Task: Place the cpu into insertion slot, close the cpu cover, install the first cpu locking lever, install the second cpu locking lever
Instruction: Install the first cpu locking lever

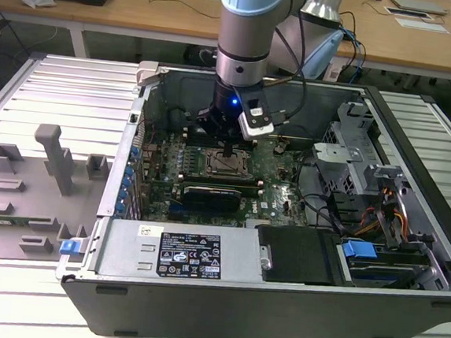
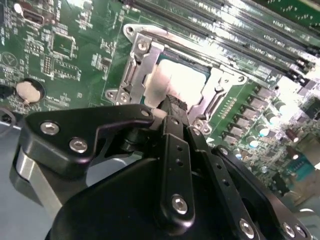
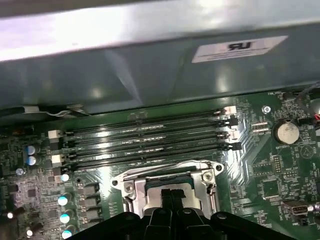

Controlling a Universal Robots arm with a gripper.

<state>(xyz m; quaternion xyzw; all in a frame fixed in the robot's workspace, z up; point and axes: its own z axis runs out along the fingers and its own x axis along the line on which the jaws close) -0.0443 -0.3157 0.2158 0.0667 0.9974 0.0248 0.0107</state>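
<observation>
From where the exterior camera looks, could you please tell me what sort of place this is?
Probably a robotics lab or workshop: an open computer case lies on a slatted metal table, a robot arm reaches into it, and wooden desks stand behind.

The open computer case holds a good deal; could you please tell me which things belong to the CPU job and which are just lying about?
Job: black gripper; small pale square cpu; dark square silver-rimmed insertion slot; thin silver windowed cpu cover.
Lying about: long black memory slots; round silver coin battery; grey moulded fixture tray; blue plastic drive tab.
</observation>
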